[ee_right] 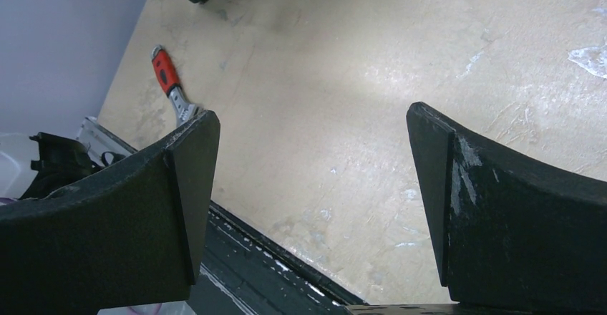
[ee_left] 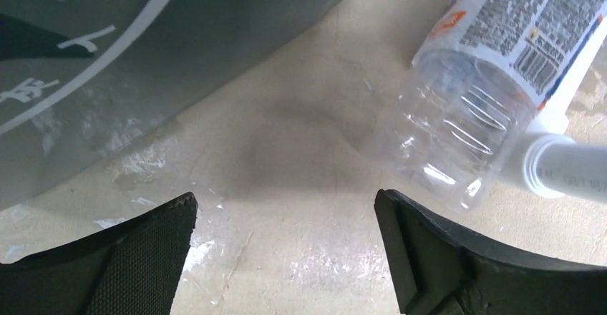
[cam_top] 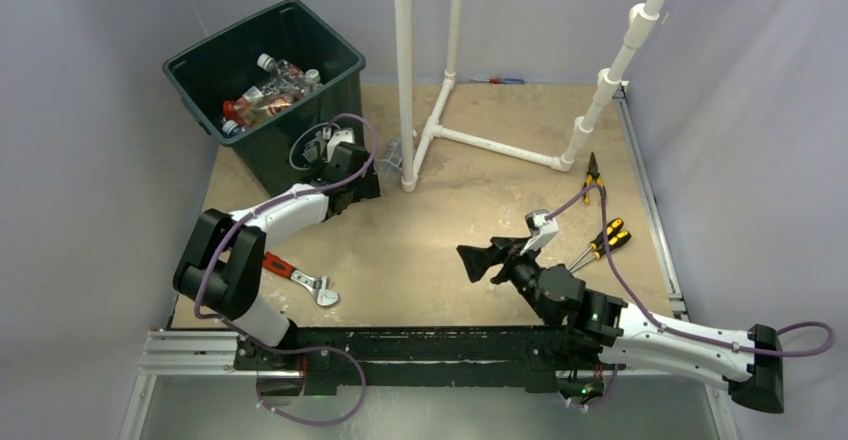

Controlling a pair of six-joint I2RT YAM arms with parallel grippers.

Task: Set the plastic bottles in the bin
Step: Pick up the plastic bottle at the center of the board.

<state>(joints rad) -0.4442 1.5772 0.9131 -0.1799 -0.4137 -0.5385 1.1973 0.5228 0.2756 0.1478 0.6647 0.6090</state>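
The dark green bin [cam_top: 283,138] stands upright and open-topped at the far left corner of the table [cam_top: 440,250], white logo lines curving across its near wall; inside it a heap of bottles [cam_top: 265,95] lies jumbled, mostly clear, with white caps and touches of red and amber; one lone bottle [ee_left: 465,132] is still outside, lying on its side just right of the bin, clear and ribbed, with a white label printed in orange and blue, pressed against a white pipe [ee_left: 565,168].
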